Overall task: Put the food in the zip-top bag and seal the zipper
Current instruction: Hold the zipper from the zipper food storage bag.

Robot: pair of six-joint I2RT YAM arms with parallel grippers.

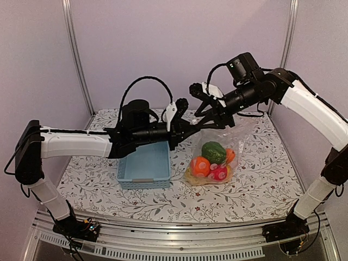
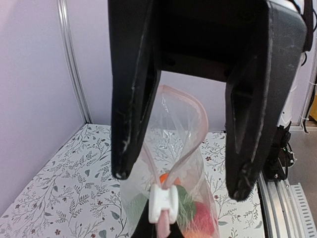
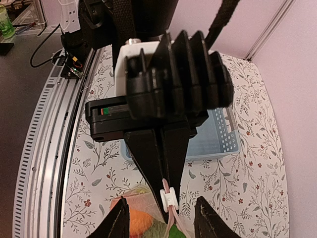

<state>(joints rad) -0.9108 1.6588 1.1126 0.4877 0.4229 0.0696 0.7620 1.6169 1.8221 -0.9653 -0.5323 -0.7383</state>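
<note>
The clear zip-top bag point(image 1: 239, 138) rests on the table with the food in it: a green piece point(image 1: 213, 151), an orange point(image 1: 200, 166) and a red piece point(image 1: 220, 173). My left gripper point(image 1: 190, 124) is shut on the pink zipper strip just beyond the white slider point(image 3: 169, 198); in the left wrist view only its tips point(image 2: 148, 230) show below the slider point(image 2: 164, 202). My right gripper point(image 3: 163, 220) is open, and its fingers straddle the bag mouth in the left wrist view point(image 2: 181, 183). Above the slider the zipper point(image 2: 190, 134) gapes in a loop.
An empty light blue lattice basket point(image 1: 145, 163) stands on the floral tablecloth to the left of the bag, under the left arm. It also shows in the right wrist view point(image 3: 218, 141). The metal front rail point(image 3: 49, 163) runs along the table's near edge.
</note>
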